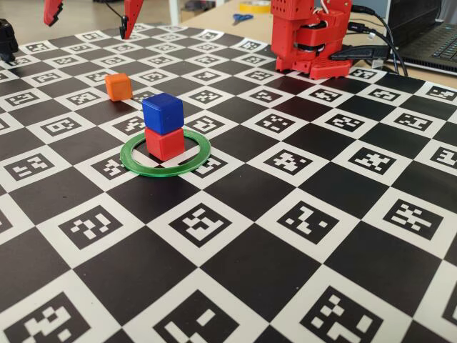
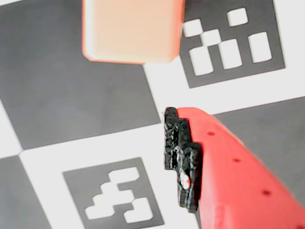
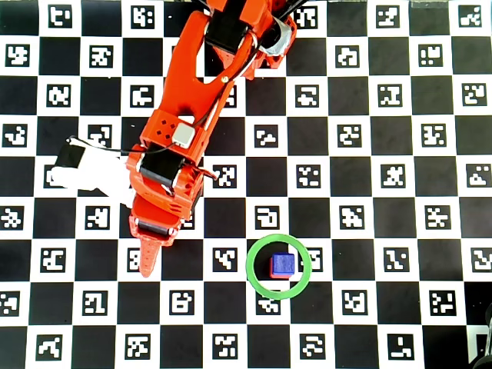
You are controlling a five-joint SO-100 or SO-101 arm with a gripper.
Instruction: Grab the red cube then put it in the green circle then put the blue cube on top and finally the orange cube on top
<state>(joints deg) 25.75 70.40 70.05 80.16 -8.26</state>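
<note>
Two cubes are already stacked in the fixed view: the blue cube sits on the red cube inside the green circle, slightly twisted against it (a small offset, as far as I can judge). The orange cube lies well apart on the checkered mat, with two red finger tips hanging spread above it, holding nothing.

From the wrist view, the orange cube fills the top edge, and one red finger with a black pad sits below it; the other finger is out of sight. An off-centre approach could shove the cube instead of pinching it.

Looking down in the overhead view, the arm hides the orange cube. Only the blue cube and a strip of the red one show in the circle. That narrow tower would topple if the last cube lands skewed or drops early.
</note>
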